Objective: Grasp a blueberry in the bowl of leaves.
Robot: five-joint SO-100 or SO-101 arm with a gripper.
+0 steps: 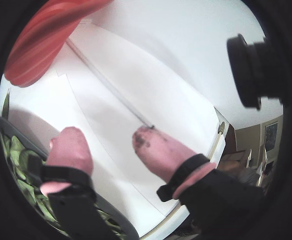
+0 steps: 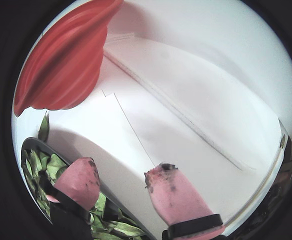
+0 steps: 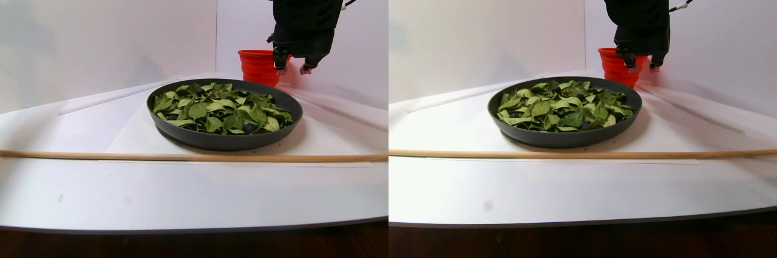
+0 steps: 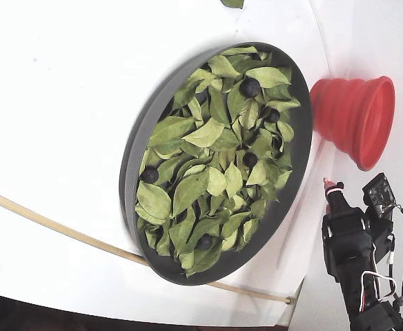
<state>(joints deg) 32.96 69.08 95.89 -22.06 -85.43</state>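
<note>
Hand [image 2: 121,187] open, empty, beside the round bowl [image 4: 136,148] of leaves [image 4: 208,134]

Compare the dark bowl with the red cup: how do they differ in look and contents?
The bowl is wide, shallow and dark grey; the cup is smaller, red, ribbed and funnel-shaped. The bowl holds leaves and berries; nothing shows in the cup. Both are round and sit on the white table.
</note>
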